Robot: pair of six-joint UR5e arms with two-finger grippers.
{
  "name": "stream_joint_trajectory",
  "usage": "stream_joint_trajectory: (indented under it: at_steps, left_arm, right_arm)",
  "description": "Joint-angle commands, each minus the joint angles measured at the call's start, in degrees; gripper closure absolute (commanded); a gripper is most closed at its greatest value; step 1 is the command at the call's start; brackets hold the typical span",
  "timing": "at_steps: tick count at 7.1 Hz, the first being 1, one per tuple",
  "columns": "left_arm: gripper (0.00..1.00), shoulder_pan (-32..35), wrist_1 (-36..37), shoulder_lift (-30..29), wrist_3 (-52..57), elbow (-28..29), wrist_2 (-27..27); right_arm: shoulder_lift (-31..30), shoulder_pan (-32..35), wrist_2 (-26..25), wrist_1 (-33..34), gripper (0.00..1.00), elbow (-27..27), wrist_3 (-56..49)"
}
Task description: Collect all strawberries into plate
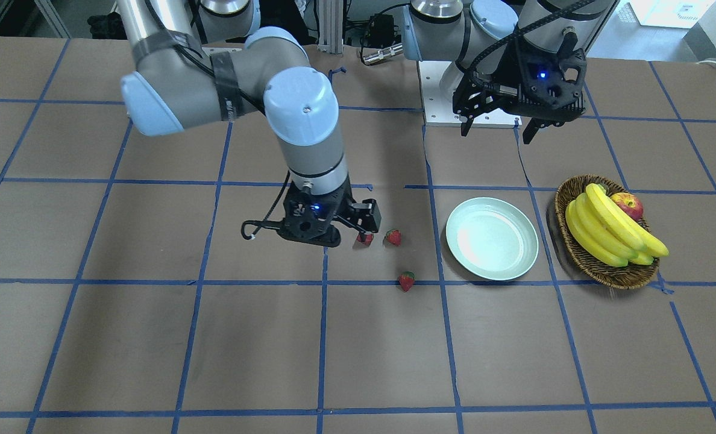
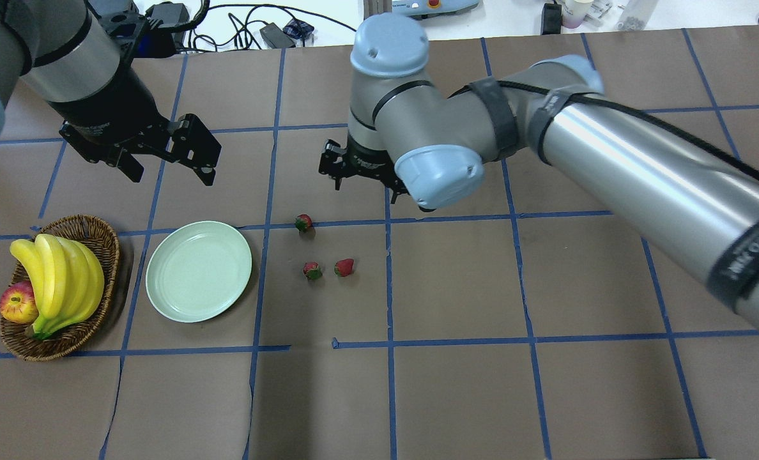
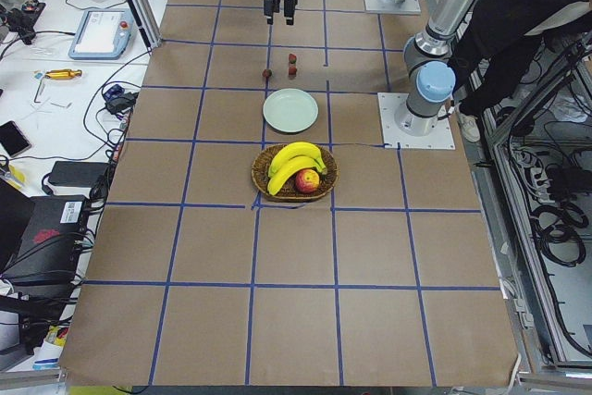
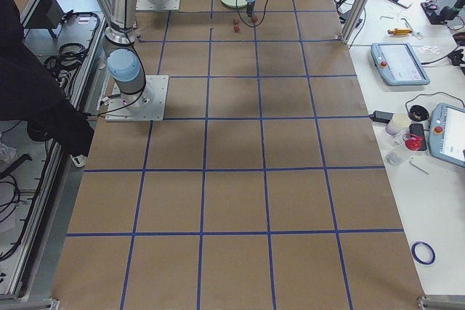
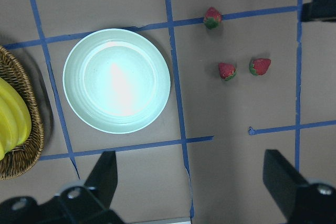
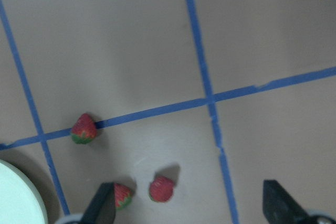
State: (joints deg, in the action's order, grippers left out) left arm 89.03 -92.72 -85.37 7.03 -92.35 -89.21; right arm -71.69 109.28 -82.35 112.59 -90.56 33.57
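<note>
Three small red strawberries lie on the brown table: one [image 2: 303,222] on a blue tape line, two more [image 2: 312,270] [image 2: 345,267] side by side nearer the robot. The pale mint plate [image 2: 199,270] to their left holds nothing. My right gripper [image 6: 191,208] hangs open above the table just beyond the strawberries, with nothing between its fingers; the front view shows it [image 1: 349,235] beside one berry [image 1: 365,238]. My left gripper [image 2: 170,169] hovers open and empty beyond the plate; its wrist view looks down on the plate [image 5: 116,81] and all three berries.
A brown wicker basket [image 2: 98,233] with a bunch of bananas [image 2: 60,275] and a red apple [image 2: 18,303] stands left of the plate. A person in dark clothes [image 3: 518,25] stands behind the robot's base.
</note>
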Motion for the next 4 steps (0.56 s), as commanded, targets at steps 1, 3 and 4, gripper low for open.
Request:
stream_joint_trajectory:
  at_steps: [1,3,4]
  left_arm:
    - [0.0,0.0,0.0,-0.15,0.0,-0.02,0.0]
    - [0.0,0.0,0.0,0.03,0.0,-0.02,0.0]
    - [0.0,0.0,0.0,-0.06,0.0,-0.02,0.0]
  right_arm:
    - [-7.56,-8.43,-0.71,-7.98,0.0,0.03,-8.58]
    - [-11.96,-12.75,-4.21,-14.36,0.0,-0.15,-19.52]
    - [-13.38,-13.9,-7.1,-17.98,0.02,-0.41,-24.73]
